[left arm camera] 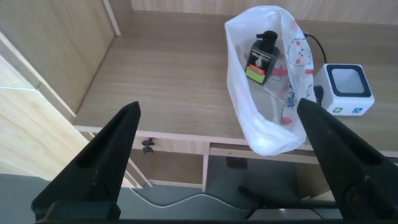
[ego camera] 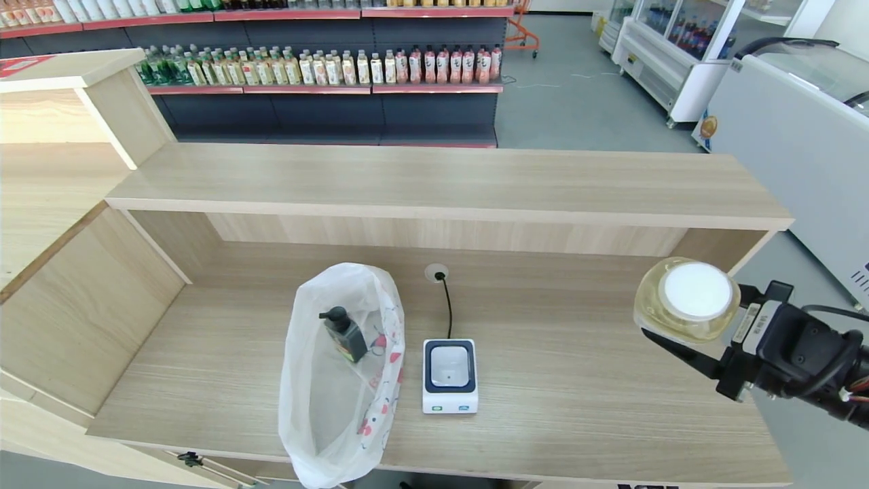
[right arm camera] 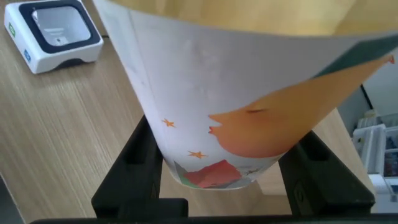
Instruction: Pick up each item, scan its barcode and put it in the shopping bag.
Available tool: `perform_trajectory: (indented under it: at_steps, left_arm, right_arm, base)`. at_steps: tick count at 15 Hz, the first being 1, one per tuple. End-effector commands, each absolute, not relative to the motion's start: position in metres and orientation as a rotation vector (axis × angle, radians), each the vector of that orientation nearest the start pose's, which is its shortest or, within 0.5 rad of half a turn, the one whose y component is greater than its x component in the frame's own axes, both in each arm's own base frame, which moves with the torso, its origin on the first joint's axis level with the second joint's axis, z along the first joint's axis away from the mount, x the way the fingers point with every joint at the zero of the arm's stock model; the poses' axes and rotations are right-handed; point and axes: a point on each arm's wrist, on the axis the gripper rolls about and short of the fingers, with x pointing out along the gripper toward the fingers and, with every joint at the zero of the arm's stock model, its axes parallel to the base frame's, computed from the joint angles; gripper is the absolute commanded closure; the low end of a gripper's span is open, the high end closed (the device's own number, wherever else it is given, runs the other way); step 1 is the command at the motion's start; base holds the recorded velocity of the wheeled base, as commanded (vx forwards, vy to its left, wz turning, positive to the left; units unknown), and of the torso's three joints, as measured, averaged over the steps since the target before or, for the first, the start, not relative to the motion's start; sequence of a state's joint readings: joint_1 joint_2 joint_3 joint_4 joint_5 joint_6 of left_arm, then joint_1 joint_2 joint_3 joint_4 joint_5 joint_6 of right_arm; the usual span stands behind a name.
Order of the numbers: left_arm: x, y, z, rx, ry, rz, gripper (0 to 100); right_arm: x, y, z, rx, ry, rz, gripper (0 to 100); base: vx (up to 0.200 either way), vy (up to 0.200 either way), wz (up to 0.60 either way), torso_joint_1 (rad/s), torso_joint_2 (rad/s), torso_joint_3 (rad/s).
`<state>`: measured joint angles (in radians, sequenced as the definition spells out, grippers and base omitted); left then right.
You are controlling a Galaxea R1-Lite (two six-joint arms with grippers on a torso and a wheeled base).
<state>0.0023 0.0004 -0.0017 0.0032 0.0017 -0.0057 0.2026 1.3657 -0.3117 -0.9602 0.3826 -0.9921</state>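
Note:
My right gripper [ego camera: 669, 333] is shut on a yellowish clear bottle with a white cap [ego camera: 687, 297], held upright in the air over the right end of the counter. Its white and orange label [right arm camera: 249, 118] sits between the black fingers [right arm camera: 134, 171]. The white barcode scanner [ego camera: 449, 375] lies mid-counter, its cable running back to a port. Left of it the white plastic shopping bag [ego camera: 343, 380] stands open with a dark pump bottle [ego camera: 344, 333] inside. My left gripper [left arm camera: 217, 155] hangs open above and in front of the counter edge, near the bag [left arm camera: 267, 81].
The wooden counter [ego camera: 577, 380] has a raised shelf [ego camera: 448, 183] along its back and a side wall on the left. Store shelves of drink bottles [ego camera: 319, 68] and freezers [ego camera: 781, 88] stand beyond. Bare counter lies between scanner and held bottle.

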Motion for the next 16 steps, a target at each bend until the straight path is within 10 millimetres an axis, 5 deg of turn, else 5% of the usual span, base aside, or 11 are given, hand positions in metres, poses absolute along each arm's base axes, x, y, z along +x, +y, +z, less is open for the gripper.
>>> perform_trajectory:
  at_steps: [1, 7, 11, 16]
  left_arm:
    - [-0.023, 0.000, 0.076, -0.006, 0.002, 0.005, 0]
    - [-0.023, 0.000, 0.076, -0.006, 0.002, 0.005, 0]
    - [-0.023, 0.000, 0.076, -0.006, 0.002, 0.005, 0]
    - [-0.023, 0.000, 0.076, -0.006, 0.002, 0.005, 0]
  right_arm:
    - [0.192, 0.048, 0.161, -0.935, -0.159, 0.607, 100]
    - [0.219, 0.053, 0.133, -0.872, -0.065, 0.700, 100]
    - [0.256, 0.053, 0.099, -0.861, -0.126, 0.731, 100]
    - [0.273, 0.048, 0.074, -0.849, -0.135, 0.758, 100]
  base:
    - [0.000, 0.200, 0.00, -0.002, -0.01, 0.002]
    - [0.000, 0.200, 0.00, 0.002, 0.01, 0.002]
    - [0.000, 0.000, 0.00, 0.000, 0.00, 0.000]
    - [0.000, 0.000, 0.00, 0.000, 0.00, 0.000]
